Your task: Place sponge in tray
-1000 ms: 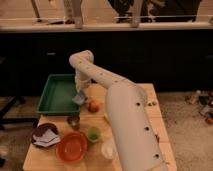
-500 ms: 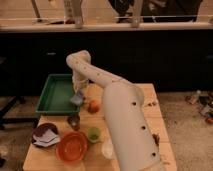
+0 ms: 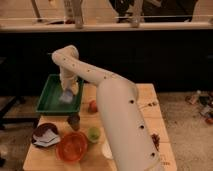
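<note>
The green tray (image 3: 49, 100) lies at the table's back left corner. My arm reaches from the lower right across the table to it. My gripper (image 3: 68, 92) hangs over the right half of the tray, well above its floor. It is shut on the grey-blue sponge (image 3: 65, 97), which shows pale at the fingertips inside the tray's outline. I cannot tell whether the sponge touches the tray floor.
On the wooden table (image 3: 150, 107) in front of the tray stand a dark cup (image 3: 74, 120), a red item (image 3: 93, 106), a green cup (image 3: 93, 133), an orange bowl (image 3: 72, 146), a dark bowl with white contents (image 3: 45, 135) and a white cup (image 3: 106, 149).
My gripper has moved left with the sponge, from the tray's right edge to over the tray's inside.
</note>
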Available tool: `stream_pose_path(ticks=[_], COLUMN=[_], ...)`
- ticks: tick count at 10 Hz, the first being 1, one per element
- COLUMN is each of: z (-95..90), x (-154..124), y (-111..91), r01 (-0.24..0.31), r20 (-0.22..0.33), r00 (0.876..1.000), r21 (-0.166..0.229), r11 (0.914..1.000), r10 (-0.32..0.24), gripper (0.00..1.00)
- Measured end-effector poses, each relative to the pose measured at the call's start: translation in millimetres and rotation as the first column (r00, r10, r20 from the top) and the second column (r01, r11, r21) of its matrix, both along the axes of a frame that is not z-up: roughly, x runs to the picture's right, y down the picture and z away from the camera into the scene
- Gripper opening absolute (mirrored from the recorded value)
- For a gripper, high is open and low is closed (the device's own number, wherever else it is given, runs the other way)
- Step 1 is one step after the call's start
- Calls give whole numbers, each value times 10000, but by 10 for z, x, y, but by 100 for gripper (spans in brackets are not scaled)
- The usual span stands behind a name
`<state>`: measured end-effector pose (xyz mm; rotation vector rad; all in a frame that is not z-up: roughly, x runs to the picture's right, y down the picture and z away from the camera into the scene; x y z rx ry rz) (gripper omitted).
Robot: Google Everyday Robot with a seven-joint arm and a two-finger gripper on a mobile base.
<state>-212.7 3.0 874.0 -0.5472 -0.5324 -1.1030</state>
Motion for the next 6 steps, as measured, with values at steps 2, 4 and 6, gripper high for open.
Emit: stream_pose_path(ticks=[2, 4, 6], z=[-13, 133, 387], x=[-2, 10, 29], y=[12, 129, 321], r01=[124, 140, 141], r20=[171, 138, -70], r00=[9998, 9998, 9999], r21=[-35, -271, -674], r11=[9999, 9995, 9976], r10=[-123, -136, -147], gripper=[0, 0, 0])
